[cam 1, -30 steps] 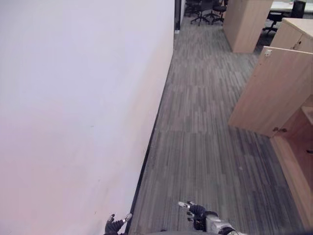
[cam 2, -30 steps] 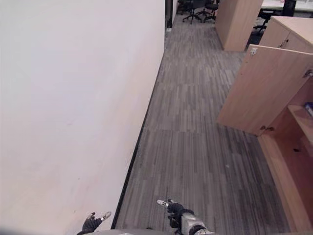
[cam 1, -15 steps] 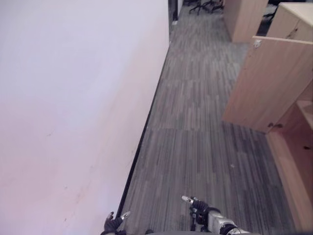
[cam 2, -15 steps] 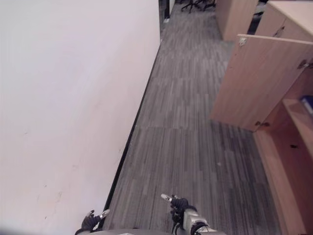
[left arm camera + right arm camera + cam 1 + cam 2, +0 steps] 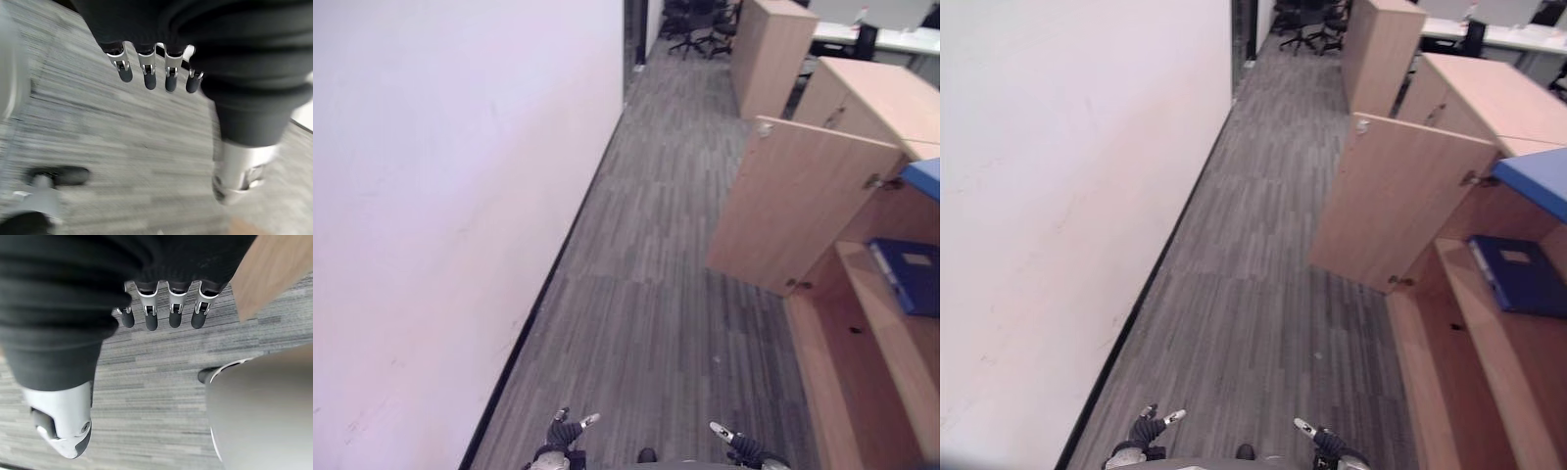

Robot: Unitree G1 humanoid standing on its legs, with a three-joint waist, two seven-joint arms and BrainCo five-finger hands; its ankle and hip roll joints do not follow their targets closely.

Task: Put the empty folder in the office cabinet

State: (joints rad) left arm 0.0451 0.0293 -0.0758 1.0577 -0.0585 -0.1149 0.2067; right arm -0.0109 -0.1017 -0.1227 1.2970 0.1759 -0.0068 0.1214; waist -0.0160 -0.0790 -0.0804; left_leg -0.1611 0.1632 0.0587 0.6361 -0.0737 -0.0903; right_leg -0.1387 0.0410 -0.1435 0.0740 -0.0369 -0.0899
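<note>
Both hands hang low at the bottom edge of the head views, left hand (image 5: 566,432) and right hand (image 5: 736,449), fingers relaxed and straight, nothing in either. Over at the right side, the office cabinet (image 5: 1489,382) stands with its door (image 5: 1396,211) swung wide, and a blue folder (image 5: 1520,276) lies flat on its shelf. Grey carpet (image 5: 656,255) runs up the middle, white wall (image 5: 440,196) on the left

Office cabinet (image 5: 1489,323): right part cut off by edge. Blue folder (image 5: 1520,276) on shelf: right end cut off.
</note>
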